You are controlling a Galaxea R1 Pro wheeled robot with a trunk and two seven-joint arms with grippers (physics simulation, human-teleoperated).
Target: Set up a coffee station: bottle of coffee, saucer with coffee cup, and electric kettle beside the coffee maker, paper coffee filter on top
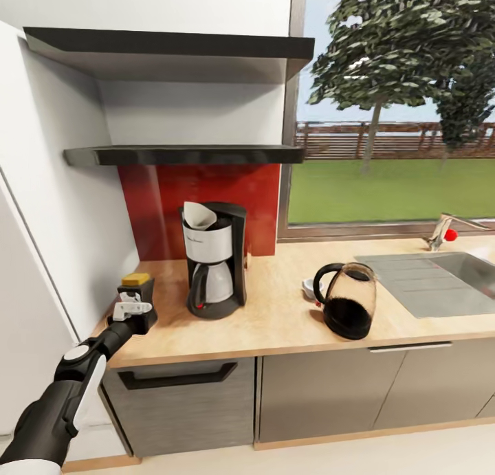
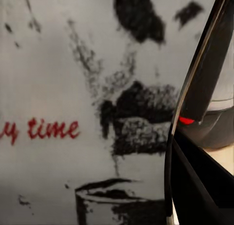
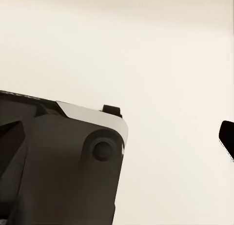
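Note:
The black coffee maker (image 1: 214, 260) stands on the kitchen countertop (image 1: 282, 324), and the white paper coffee filter (image 1: 199, 216) sits in its top. To its left, low over the counter's end, is the bottle of coffee (image 1: 136, 281) with its golden lid. My left gripper (image 1: 133, 304) is shut on it. Its label (image 2: 83, 117) shows very close in the left wrist view, beside a black finger (image 2: 204, 78) and the coffee maker's red switch (image 2: 186, 120). The electric kettle (image 1: 347, 302) stands right of the coffee maker. A small white thing (image 1: 307, 286), mostly hidden, lies behind it. One dark fingertip (image 3: 227, 137) of my right gripper shows.
The kitchen shelf (image 1: 185, 155) hangs bare above the coffee maker, with a second black board (image 1: 172, 45) higher up. A steel sink (image 1: 430, 279) and tap (image 1: 440, 233) take the counter's right. A white wall (image 1: 62, 207) closes the left side. Dark robot parts (image 3: 53, 166) show in the right wrist view.

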